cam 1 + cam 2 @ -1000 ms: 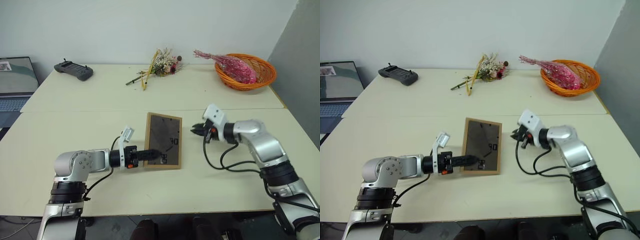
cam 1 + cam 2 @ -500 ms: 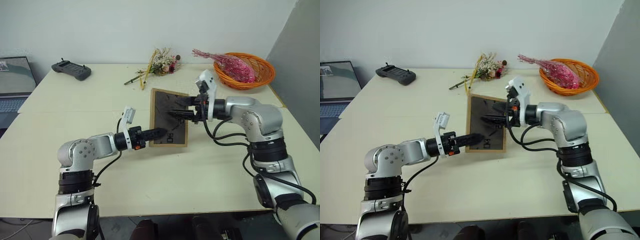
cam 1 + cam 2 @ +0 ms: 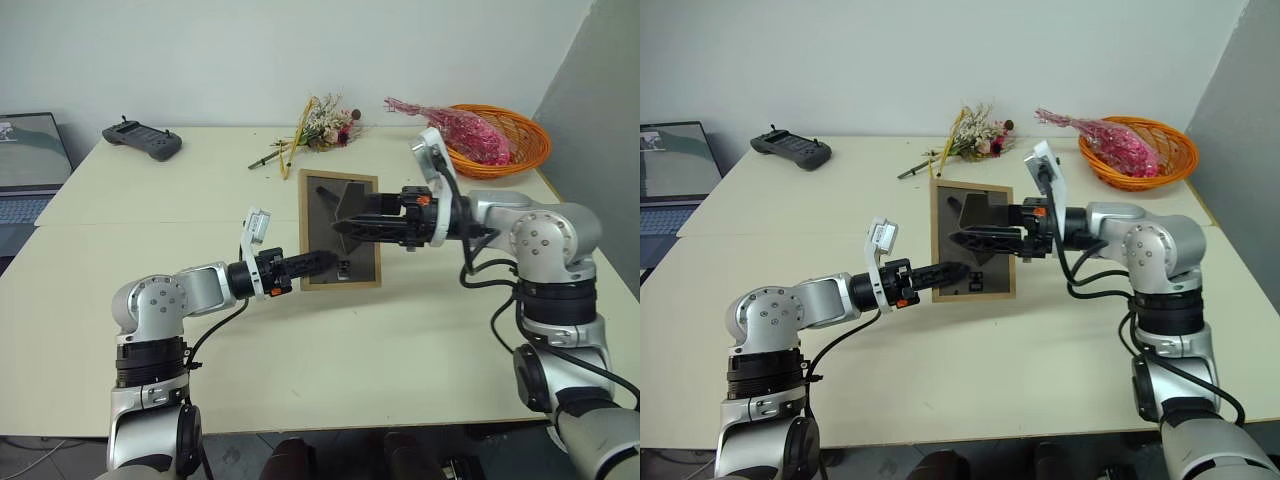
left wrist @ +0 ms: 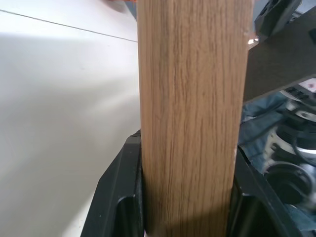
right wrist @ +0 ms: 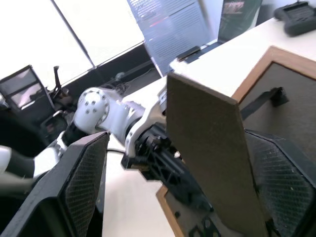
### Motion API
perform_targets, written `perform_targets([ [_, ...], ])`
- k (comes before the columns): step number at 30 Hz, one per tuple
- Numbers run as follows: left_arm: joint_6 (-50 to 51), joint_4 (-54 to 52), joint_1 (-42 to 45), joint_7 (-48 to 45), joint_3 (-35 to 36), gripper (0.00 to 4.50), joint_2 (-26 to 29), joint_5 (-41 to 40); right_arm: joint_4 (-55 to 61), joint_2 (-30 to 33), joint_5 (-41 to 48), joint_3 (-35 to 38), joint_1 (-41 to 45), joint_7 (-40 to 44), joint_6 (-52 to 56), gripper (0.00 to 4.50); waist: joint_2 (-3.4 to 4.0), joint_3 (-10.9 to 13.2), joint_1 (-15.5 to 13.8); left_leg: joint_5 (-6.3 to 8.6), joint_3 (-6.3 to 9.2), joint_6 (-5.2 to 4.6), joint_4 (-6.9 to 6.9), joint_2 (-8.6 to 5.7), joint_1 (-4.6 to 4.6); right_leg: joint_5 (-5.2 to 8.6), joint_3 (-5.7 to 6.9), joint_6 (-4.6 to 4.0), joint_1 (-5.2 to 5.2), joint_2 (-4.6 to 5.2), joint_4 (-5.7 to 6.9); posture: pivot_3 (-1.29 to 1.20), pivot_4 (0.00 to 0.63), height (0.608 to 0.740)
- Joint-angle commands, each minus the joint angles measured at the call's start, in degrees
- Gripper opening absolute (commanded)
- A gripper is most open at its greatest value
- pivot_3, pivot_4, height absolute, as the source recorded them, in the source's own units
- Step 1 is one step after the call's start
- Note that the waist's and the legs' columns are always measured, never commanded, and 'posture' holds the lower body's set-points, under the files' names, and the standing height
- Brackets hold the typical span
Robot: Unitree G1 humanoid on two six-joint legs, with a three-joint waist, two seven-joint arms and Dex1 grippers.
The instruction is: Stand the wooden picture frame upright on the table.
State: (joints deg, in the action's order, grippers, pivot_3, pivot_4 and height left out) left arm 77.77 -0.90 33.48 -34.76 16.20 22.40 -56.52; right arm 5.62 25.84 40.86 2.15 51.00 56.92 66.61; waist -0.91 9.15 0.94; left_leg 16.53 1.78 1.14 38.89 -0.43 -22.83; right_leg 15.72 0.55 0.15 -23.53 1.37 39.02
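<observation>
Left eye view shows the wide cream desk point(image 3: 420, 350) carrying everything, with an orange basket point(image 3: 500, 145) of pink dried flowers in its far right corner, a laptop point(image 3: 30, 165) at the left edge, a dried bouquet point(image 3: 315, 128) and a black controller point(image 3: 142, 138) toward the back. Held above the desk's middle, back panel toward the camera, is the wooden picture frame point(image 3: 352, 190), lifted nearly upright. The left claw point(image 4: 185, 207) is clenched on the frame's lower left edge, its fingers either side of the wood in the left wrist view. The right claw point(image 3: 345, 228) is spread wide, reaching in from the right at the fold-out stand point(image 5: 207, 143), which sits between its fingers without being pinched. The frame looks light and stiff, but its glazed front is probably fragile and the hinged stand flimsy, so the rim is the safest place to grip; the stand's free tip is best only nudged outward before the frame is lowered onto the desk.
</observation>
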Motion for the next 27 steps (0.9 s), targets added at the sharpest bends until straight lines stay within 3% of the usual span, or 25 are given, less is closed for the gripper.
perform_targets([
  [1, 1.26, -1.02, 1.55, 1.72, 2.40, 1.60, 0.39, -2.42, 2.36, 5.07, -1.68, -1.63, -1.99, 3.14, -5.17, 4.48, 0.00, 0.00, -0.04, 0.00, 0.01, -0.01, 0.00, 0.00, 0.00, 0.00, 0.01, 0.00, 0.01, 0.00, -0.01, 0.00, 0.150, 0.740],
  [6, 8.08, 1.53, 2.78, 4.91, 5.70, 1.60, -0.28, -6.36, -2.26, 12.81, -10.97, -3.12, -4.16, 3.83, -19.14, 4.48, -0.04, 0.03, 0.07, 0.00, 0.00, -0.01, 0.00, 0.00, -0.01, 0.00, 0.01, 0.01, 0.00, -0.01, 0.01, 0.00, 0.150, 0.740],
  [11, 14.57, 7.71, 5.28, 11.08, 11.43, 1.60, -2.16, -9.59, -5.93, 16.52, -24.63, -5.51, -10.67, 3.43, -47.15, 4.48, -0.08, 0.04, 0.04, 0.00, -0.04, 0.00, 0.01, 0.01, 0.00, 0.01, 0.00, 0.01, 0.01, -0.02, -0.01, 0.00, 0.150, 0.740],
  [15, 14.73, 13.12, 6.30, 17.45, 13.05, 1.60, -2.21, -18.09, -14.60, 16.48, -43.94, -9.79, -16.60, -7.02, -90.71, 4.48, -0.12, 0.07, 0.05, -0.13, -0.12, 0.22, 0.03, 0.05, 0.01, 0.01, -0.02, 0.03, 0.01, -0.02, 0.00, 0.00, 0.150, 0.740],
  [18, 14.73, 16.66, 6.38, 22.95, 13.57, 1.60, -2.13, -24.59, -21.18, 15.38, -54.14, -12.00, -16.57, -16.10, -108.07, 4.48, -0.13, 0.07, 0.07, -0.15, -0.20, 0.27, 0.05, 0.07, 0.03, 0.01, -0.06, 0.03, 0.00, -0.01, 0.03, 0.00, 0.150, 0.740],
  [22, 14.13, 18.28, 4.77, 31.05, 13.06, 1.60, -2.93, -33.80, -27.60, 11.61, -69.76, -14.33, -12.92, -32.48, -119.81, 4.48, -0.14, 0.08, 0.59, -0.25, -0.23, 0.44, 0.05, 0.11, 0.09, 0.01, -0.10, 0.03, 0.01, -0.01, 0.05, 0.00, 0.150, 0.740],
  [27, 7.05, 13.86, -0.15, 40.81, 5.93, 1.60, -1.66, -49.82, -32.11, 7.89, -84.36, -17.07, -8.19, -49.45, -121.22, 4.48, -0.14, 0.08, 0.67, -0.36, -0.26, 0.64, 0.04, 0.12, 0.14, 0.01, -0.17, 0.02, 0.00, -0.02, 0.05, 0.00, 0.150, 0.740],
])
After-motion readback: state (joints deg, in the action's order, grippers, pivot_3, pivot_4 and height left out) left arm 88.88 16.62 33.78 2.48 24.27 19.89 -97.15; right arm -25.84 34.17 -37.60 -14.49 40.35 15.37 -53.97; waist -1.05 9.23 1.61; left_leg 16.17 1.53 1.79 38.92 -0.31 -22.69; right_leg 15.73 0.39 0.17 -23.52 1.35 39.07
